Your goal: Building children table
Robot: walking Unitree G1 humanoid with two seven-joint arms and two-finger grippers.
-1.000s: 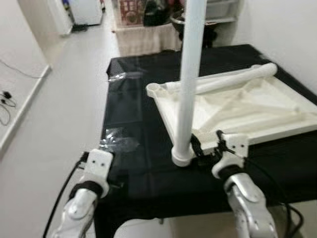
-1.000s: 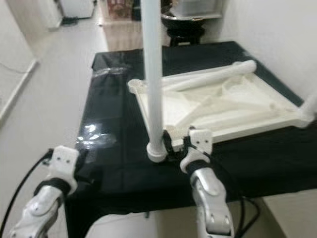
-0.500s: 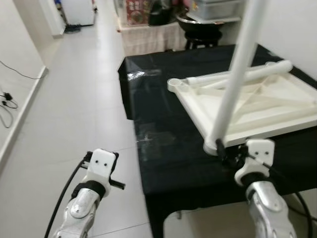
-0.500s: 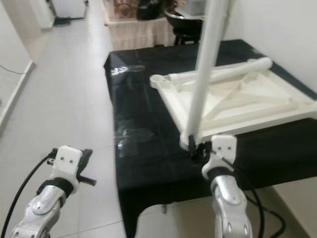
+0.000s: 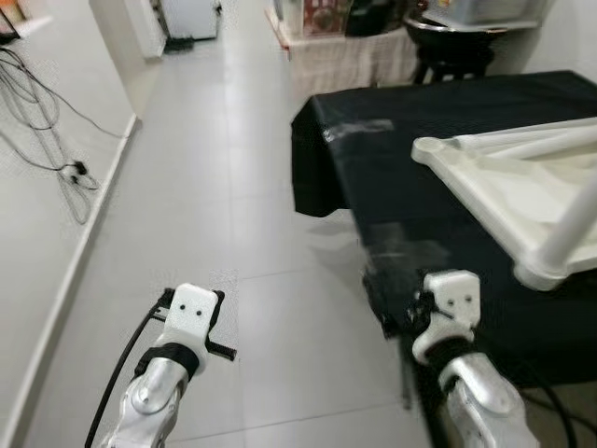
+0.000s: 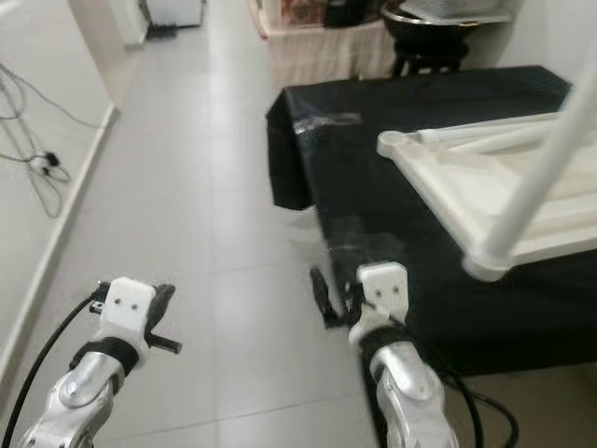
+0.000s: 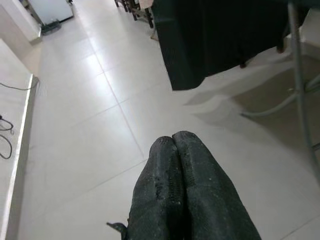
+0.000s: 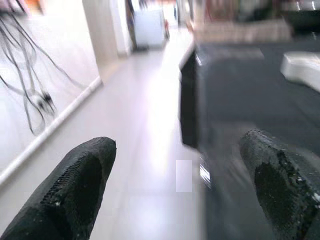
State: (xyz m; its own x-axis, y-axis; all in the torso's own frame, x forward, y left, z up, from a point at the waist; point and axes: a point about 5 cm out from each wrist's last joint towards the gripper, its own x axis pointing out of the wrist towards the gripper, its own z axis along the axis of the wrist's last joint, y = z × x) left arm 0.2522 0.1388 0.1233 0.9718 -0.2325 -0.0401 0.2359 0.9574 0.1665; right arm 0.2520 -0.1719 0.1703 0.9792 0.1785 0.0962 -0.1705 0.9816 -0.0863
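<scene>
A white children's tabletop lies upside down on a table draped in black cloth. One white leg stands upright in its near corner socket. A second leg lies along the tabletop's far side. My right gripper is open, with nothing between its fingers. It hovers at the black table's near left corner, a little left of the standing leg and apart from it. My left gripper is shut and empty, held high over the tiled floor.
Grey tiled floor stretches to the left of the black table. Cables trail along the left wall. A low beige-draped stand and a black stool sit beyond the table. Metal table legs show under the cloth.
The camera has swung left, shifting the table rightwards in the picture. My right gripper, earlier at the base of the upright leg, now stands off it to the left and open.
</scene>
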